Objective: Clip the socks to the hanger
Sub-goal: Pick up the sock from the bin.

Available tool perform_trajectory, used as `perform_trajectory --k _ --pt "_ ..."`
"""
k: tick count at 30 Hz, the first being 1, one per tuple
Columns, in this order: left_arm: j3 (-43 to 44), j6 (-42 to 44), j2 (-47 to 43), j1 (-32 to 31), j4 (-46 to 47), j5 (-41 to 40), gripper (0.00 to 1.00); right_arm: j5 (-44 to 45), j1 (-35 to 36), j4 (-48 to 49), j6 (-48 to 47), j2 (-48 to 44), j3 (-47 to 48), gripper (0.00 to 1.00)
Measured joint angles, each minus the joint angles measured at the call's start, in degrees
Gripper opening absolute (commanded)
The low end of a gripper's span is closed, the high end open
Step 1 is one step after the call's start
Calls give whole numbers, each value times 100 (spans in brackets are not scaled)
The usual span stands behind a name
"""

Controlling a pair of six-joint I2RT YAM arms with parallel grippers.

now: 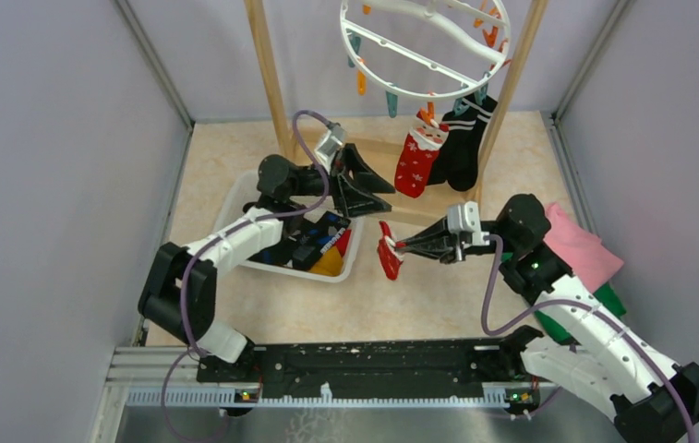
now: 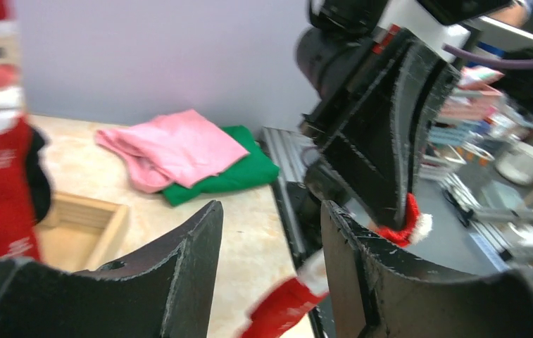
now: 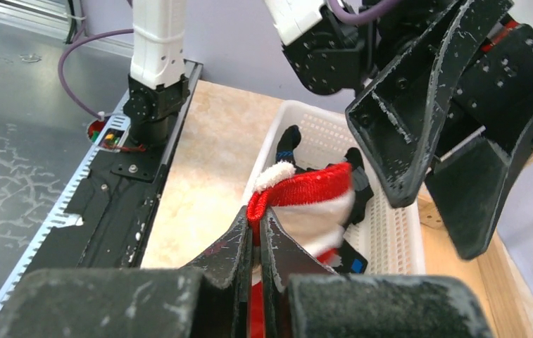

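My right gripper (image 1: 399,245) is shut on the cuff of a red and white sock (image 1: 388,251), which hangs from its tips above the table. In the right wrist view the cuff (image 3: 305,190) is pinched between the closed fingers (image 3: 258,215). My left gripper (image 1: 384,197) stands open just behind it, with nothing between its fingers (image 2: 270,211). The sock's red body (image 2: 284,303) hangs below and beside them. The white ring hanger (image 1: 416,93) hangs at the back. A red Santa sock (image 1: 416,161) and a black striped sock (image 1: 461,138) are clipped to it.
A white mesh basket (image 1: 235,198) under the left arm holds several more socks (image 1: 313,245). Wooden rack posts (image 1: 269,74) flank the hanger. Folded pink (image 1: 581,245) and green (image 1: 604,297) cloths lie behind the right arm.
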Motion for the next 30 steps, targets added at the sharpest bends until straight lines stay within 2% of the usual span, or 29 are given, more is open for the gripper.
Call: perform_trajectory --k 8,12,15,17,24,27,30 --pt "-450 1259 -992 756 -1775 -931 64 385 0 116 426 -142 -11 0" --pt "-492 1755 -1399 876 -2496 -1167 68 577 -20 365 815 -162 -20 0" --pt "-490 1917 -1604 876 -2710 -1357 76 800 -52 533 1073 -186 -74 0" --pt "-481 1923 -1681 876 -2782 -1606 78 1051 -61 546 1237 -212 -122 0" --pt "13 1502 -1447 802 -2852 -2691 76 1882 -83 455 1598 -339 -212 0" --pt "682 1672 -1069 597 -3075 -3012 76 2131 -83 481 1690 -365 -278 0" --pt "1329 2046 -632 433 -3180 -2999 78 2345 -83 490 1759 -387 -354 0"
